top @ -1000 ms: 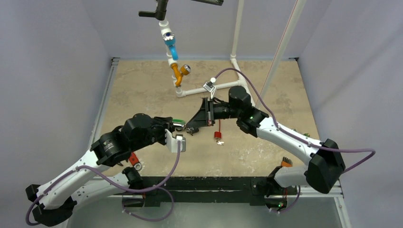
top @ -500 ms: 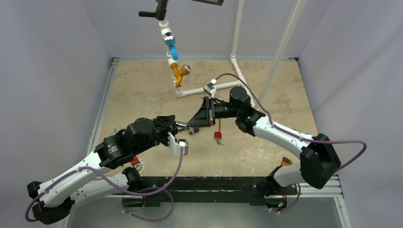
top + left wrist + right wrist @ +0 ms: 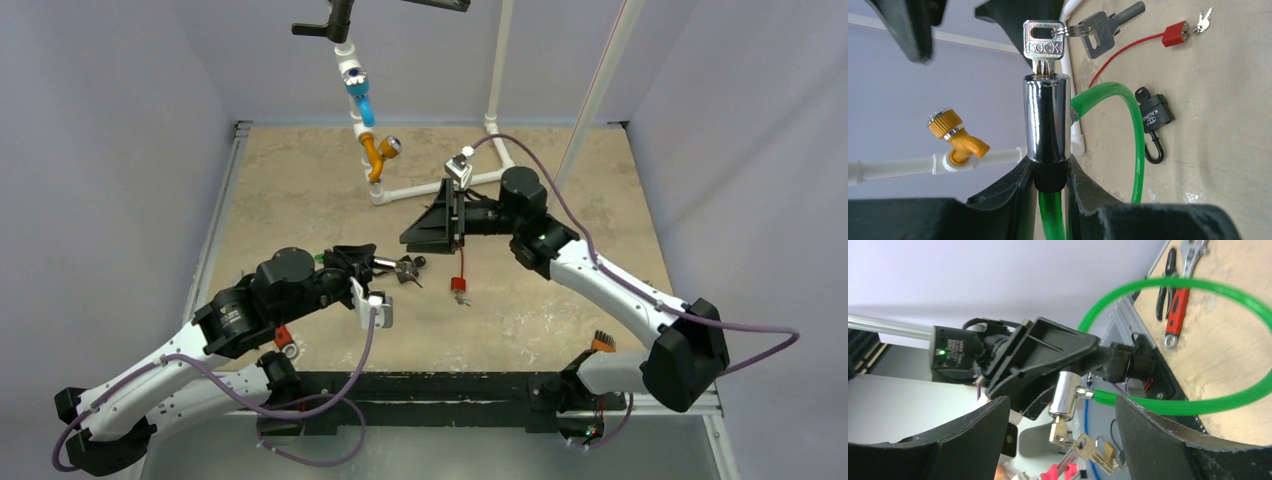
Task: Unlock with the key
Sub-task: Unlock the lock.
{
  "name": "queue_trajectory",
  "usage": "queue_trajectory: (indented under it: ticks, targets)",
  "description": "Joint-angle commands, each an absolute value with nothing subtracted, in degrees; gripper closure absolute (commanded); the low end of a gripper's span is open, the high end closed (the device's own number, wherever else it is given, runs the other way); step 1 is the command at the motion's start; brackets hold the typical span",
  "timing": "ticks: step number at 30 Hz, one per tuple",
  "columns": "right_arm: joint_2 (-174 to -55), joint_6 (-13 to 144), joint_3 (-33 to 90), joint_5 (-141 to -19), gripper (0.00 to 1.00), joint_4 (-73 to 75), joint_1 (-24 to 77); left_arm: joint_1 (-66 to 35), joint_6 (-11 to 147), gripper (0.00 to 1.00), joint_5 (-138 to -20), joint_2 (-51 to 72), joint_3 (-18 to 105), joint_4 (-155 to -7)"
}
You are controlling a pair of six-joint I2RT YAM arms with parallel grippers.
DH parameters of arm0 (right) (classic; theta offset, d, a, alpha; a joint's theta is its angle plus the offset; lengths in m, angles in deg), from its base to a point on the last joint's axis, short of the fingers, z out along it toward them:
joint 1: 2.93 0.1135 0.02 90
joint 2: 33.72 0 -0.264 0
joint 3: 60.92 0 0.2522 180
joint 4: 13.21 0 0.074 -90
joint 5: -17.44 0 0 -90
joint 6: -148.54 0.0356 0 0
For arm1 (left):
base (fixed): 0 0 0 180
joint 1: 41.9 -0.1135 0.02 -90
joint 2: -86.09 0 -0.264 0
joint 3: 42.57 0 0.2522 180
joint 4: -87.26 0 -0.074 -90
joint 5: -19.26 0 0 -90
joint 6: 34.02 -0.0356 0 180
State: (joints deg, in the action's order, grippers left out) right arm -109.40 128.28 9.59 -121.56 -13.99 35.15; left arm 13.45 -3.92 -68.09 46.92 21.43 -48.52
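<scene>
A chrome lock cylinder (image 3: 1046, 117) on a green cable (image 3: 1130, 135) lies nearly level, pointing out from the fingers of my left gripper (image 3: 1048, 165), which is shut on its black end. A silver key (image 3: 1044, 47) stamped LOCK sits in the cylinder's outer end, and a second key (image 3: 1100, 32) hangs from its ring. In the top view the left gripper (image 3: 385, 264) holds the lock (image 3: 380, 262) above mid-table. My right gripper (image 3: 415, 238) is open and a short way up and right of the key (image 3: 405, 268). In the right wrist view the lock (image 3: 1065, 395) and key (image 3: 1058, 432) lie between the wide-apart fingers, touching neither.
A red padlock (image 3: 459, 286) with small keys lies on the table right of the lock. A black padlock (image 3: 1155, 114) lies nearby. A white pipe frame carries an orange tap (image 3: 375, 155) and a blue valve (image 3: 359, 98) at the back. Red-handled tools (image 3: 1175, 305) lie near the left arm's base.
My right gripper has opened, let go of the key and drawn back up and to the right. The left gripper has kept its hold on the lock and shifted slightly.
</scene>
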Motion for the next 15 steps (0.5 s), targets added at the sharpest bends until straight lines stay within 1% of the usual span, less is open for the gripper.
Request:
queue_trajectory:
  ticks: [1, 4, 7, 12, 15]
  targets:
    - [-104.87, 121.53, 16.78, -120.46, 0.21, -8.38, 32.1, 11.99, -1.13, 1.0, -72.48, 48.36, 23.27, -53.18]
    - [-104.04, 118.35, 20.28, -121.1, 0.18, -4.99, 30.83, 10.94, 0.42, 1.0, -73.83, 48.92, 23.38, -52.97]
    - [-102.88, 114.93, 21.02, -120.83, 0.15, -2.88, 29.52, 9.35, 3.88, 1.0, -76.2, 49.4, 24.74, -51.91]
    - [-99.46, 99.77, 20.91, -117.79, 0.13, 6.35, 28.91, 5.36, 15.95, 1.0, -85.66, 49.71, 30.08, -49.13]
    - [-96.37, 92.08, 19.03, -116.94, 0.12, 8.37, 28.95, 3.34, 22.9, 1.0, -93.95, 49.71, 32.98, -46.58]
